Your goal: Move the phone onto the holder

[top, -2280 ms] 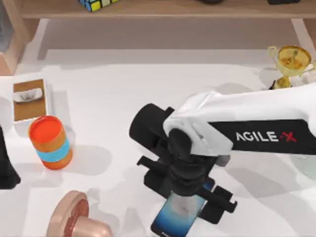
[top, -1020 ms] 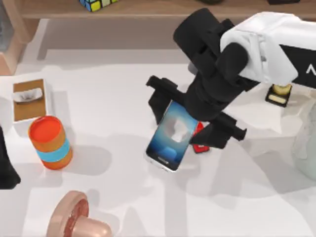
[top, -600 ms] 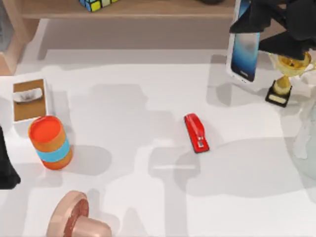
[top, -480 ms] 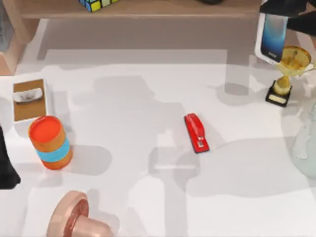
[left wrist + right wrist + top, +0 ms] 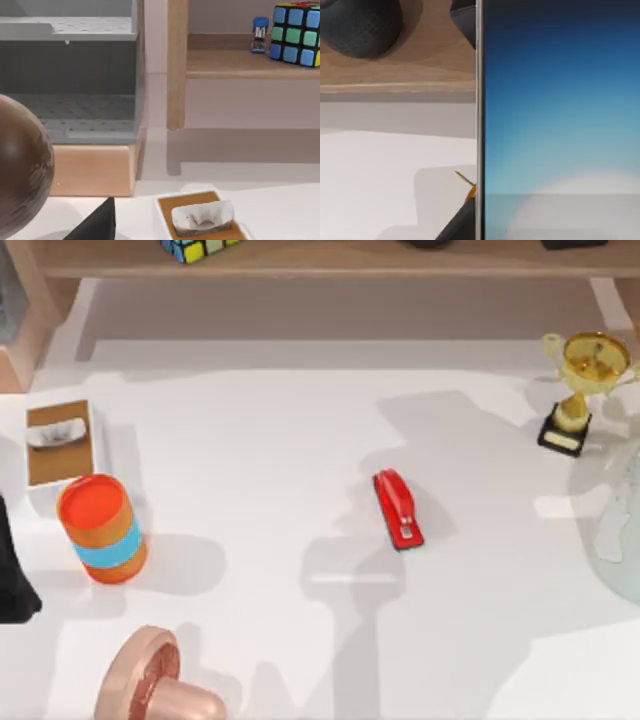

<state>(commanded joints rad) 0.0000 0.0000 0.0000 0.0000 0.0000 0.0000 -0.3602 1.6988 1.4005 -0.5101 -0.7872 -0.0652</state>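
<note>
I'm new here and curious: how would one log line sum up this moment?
phone: close before right wrist camera | red stapler: mid-table | holder: unseen

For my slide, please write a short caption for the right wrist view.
Close view of the phone, its blue screen upright before a wooden shelf and white table.

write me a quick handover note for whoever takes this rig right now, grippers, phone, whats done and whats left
Right gripper: the right wrist view looks straight onto the phone, its blue screen close against the camera; only one fingertip visible, so the grip is unconfirmed.
Left arm: parked at the table's left edge, idle.
Phone: off the table, apparently carried high near the wooden shelf.
Holder: I can't pick it out.
Red stapler lies mid-table, gold trophy at the far right.
Done: phone lifted. Left: find the holder and set the phone on it.
</note>
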